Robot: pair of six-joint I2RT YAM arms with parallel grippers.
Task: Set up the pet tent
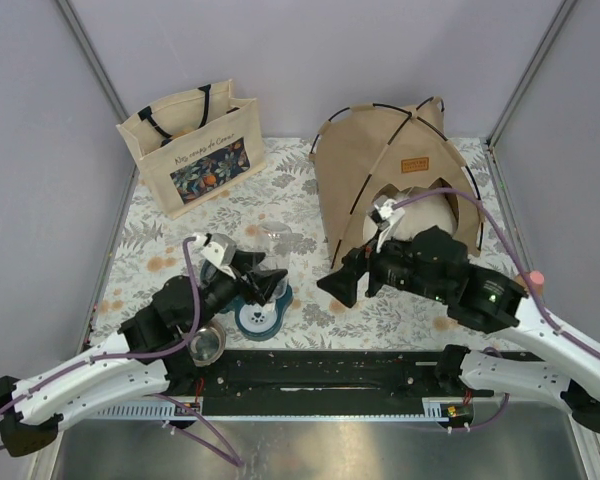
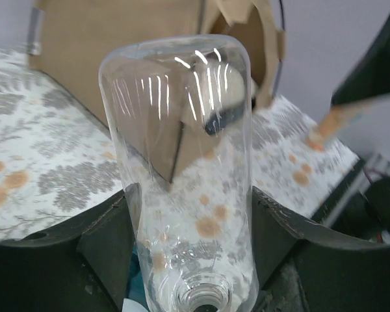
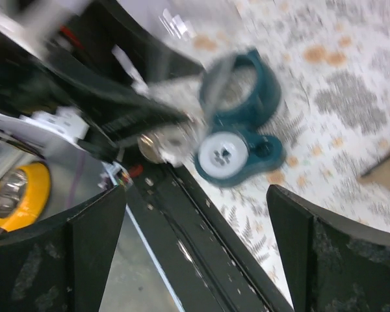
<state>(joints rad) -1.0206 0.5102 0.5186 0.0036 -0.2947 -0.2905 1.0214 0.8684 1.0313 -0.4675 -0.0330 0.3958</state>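
The pet tent point(image 1: 380, 160) stands at the back right, tan fabric on black arched poles, with a brown label point(image 1: 414, 165) over its arched doorway. Something white point(image 1: 420, 215) shows inside the doorway. The tent also shows behind the bottle in the left wrist view point(image 2: 117, 58). My left gripper point(image 1: 263, 280) point(image 2: 192, 234) is shut on a clear plastic bottle point(image 1: 278, 248) point(image 2: 182, 143), its neck towards the wrist. My right gripper point(image 1: 346, 280) point(image 3: 195, 214) is open and empty, just in front of the tent's left corner.
A teal pet-water base point(image 1: 259, 312) point(image 3: 242, 133) lies on the floral mat under the left gripper. A small metal bowl point(image 1: 208, 343) sits by the left arm. A beige tote bag point(image 1: 195, 145) stands at the back left. A black rail point(image 1: 330, 375) runs along the near edge.
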